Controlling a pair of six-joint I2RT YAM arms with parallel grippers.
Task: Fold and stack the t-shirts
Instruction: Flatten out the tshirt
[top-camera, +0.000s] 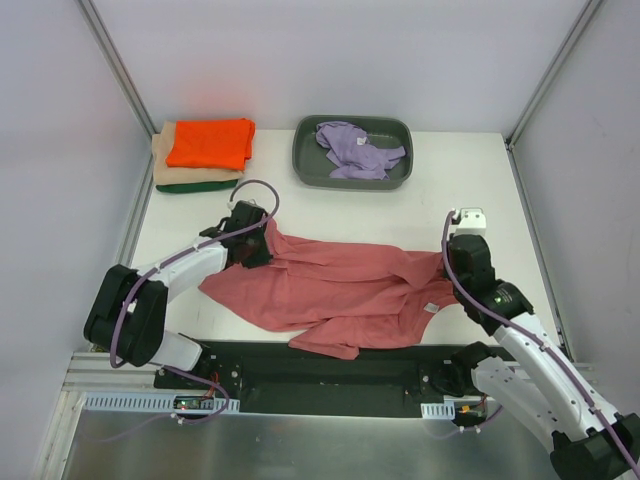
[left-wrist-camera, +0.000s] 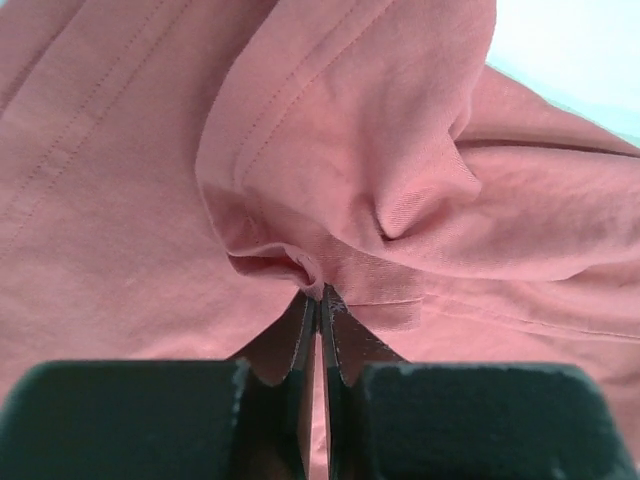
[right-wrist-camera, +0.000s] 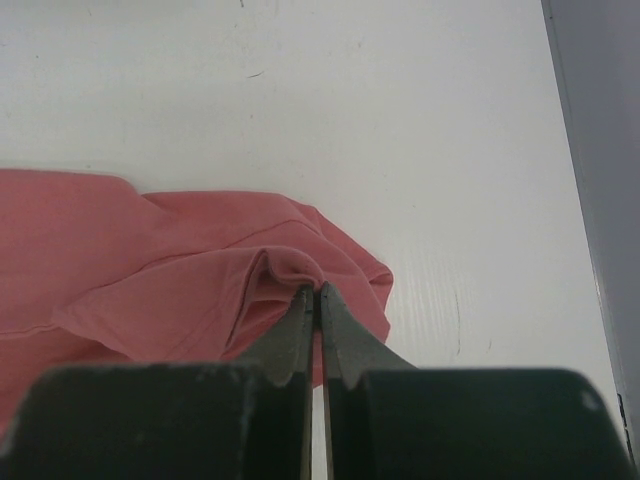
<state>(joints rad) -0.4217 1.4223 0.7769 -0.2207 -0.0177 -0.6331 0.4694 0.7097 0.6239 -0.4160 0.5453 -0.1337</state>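
Note:
A dusty rose-red t-shirt (top-camera: 340, 290) lies spread and rumpled across the table's near middle. My left gripper (top-camera: 256, 243) is shut on a pinched fold of it at its far left corner; the left wrist view shows the cloth (left-wrist-camera: 330, 180) bunched at the closed tips (left-wrist-camera: 320, 295). My right gripper (top-camera: 452, 283) is shut on a fold at its right edge (right-wrist-camera: 290, 265), tips (right-wrist-camera: 314, 290) closed. A lavender t-shirt (top-camera: 358, 150) lies crumpled in the tray. Folded orange (top-camera: 210, 143), tan (top-camera: 163, 170) and dark green (top-camera: 195, 186) tees are stacked at the far left.
The dark grey plastic tray (top-camera: 305, 165) stands at the back centre. A small white block (top-camera: 471, 216) is part of the right arm. Frame posts rise at the back corners. Bare white table (right-wrist-camera: 400, 120) lies beyond the shirt's right edge.

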